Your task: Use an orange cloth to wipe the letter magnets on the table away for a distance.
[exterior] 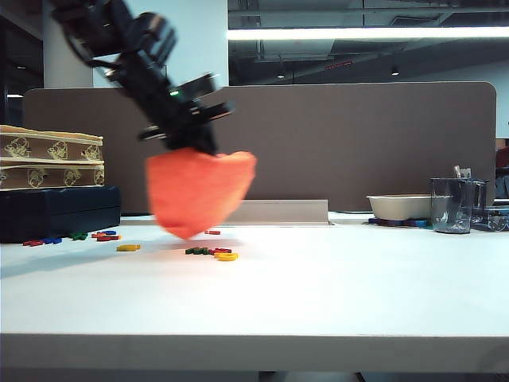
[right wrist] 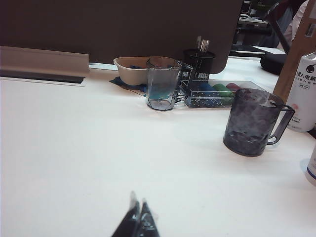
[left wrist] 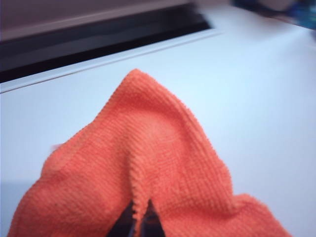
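Front of the table (exterior: 318, 302) is bare pale desk top; a little further in, letter magnets (exterior: 213, 252) lie flat in a small cluster, green, red and a yellow ring just beside each other, one more yellow piece to the left of them and red, blue and green ones further left near a black box (exterior: 56, 212); above the cluster the orange cloth (exterior: 197, 191) hangs in the air, clear of the table, its lowest corner just above the magnets, blurred; left gripper (exterior: 191, 142) is clamped on the cloth's top edge, arm slanting down from upper left in the exterior view; in the left wrist view the cloth (left wrist: 143, 177) drapes out from the closed fingertips (left wrist: 129, 222) and hides most of them; right gripper (right wrist: 137, 219) is pressed closed, holding nothing, tips raised clear over bare table well to the right side; beyond it a dark tinted mug (right wrist: 252, 122), a clear tumbler (right wrist: 163, 83), a beige bowl (right wrist: 131, 69) and a black mesh pen holder (right wrist: 198, 63); stacked cardboard boxes (exterior: 49, 157) sit on the black box; brown partition panel (exterior: 358, 143) runs along the back edge.
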`<state>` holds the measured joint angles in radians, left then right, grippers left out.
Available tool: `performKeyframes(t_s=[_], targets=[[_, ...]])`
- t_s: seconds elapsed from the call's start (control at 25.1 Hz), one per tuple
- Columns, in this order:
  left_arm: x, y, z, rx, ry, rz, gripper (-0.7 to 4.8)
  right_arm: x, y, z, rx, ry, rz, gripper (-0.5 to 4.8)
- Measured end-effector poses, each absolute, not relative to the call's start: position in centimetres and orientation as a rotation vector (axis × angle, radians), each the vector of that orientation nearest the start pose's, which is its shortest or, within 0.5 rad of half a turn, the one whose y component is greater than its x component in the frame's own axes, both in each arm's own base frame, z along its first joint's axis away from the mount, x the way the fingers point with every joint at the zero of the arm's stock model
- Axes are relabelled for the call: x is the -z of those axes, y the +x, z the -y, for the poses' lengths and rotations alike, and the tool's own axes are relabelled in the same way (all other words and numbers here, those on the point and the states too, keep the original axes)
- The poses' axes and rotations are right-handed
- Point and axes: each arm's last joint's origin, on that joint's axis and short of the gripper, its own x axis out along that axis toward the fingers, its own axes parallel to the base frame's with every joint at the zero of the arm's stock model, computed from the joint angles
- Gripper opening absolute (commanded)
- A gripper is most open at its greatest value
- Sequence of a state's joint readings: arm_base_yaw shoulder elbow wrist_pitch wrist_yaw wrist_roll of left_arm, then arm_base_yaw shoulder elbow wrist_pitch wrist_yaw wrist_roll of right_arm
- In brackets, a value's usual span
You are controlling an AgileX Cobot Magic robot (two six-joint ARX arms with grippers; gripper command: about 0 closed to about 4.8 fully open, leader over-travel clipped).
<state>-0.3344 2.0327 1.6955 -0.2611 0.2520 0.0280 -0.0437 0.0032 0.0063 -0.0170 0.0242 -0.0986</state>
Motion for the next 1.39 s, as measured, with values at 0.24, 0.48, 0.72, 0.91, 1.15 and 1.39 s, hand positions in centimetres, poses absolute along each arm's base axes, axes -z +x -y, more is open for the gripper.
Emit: performKeyframes(t_s=[0.24,0.48,0.72,0.91,1.15,1.39], targets=[[-26.3,40.1,24.4,0.787,0.139,-0.561,-0.06,-16.4,9.7,0.5,0.067,-0.098,-0.017,0.00],[-26.2,36.6,29.5,0.921,0.188,-0.550,-0.06,-16.4,9.7,0.5,0.066,-0.098,-0.018,0.00],[-22.0,36.0,29.0,0.861,0.227,-0.661,-0.06,-16.4,9.7,0.5,0.065,-0.098,-0.017,0.00],[-17.2,34.6,27.6,0.846,0.249,-0.767,-0.06,-16.4,9.7,0.5,0.065,-0.098,-0.017,0.00],[-14.3,33.3,26.5,0.848,0.247,-0.759,-0.06,-16.4,9.7,0.5,0.065,-0.098,-0.017,0.00],[-12.6,32.9,24.8,0.813,0.094,-0.731,-0.06,-16.4,9.7,0.5,0.066,-0.098,-0.017,0.00]])
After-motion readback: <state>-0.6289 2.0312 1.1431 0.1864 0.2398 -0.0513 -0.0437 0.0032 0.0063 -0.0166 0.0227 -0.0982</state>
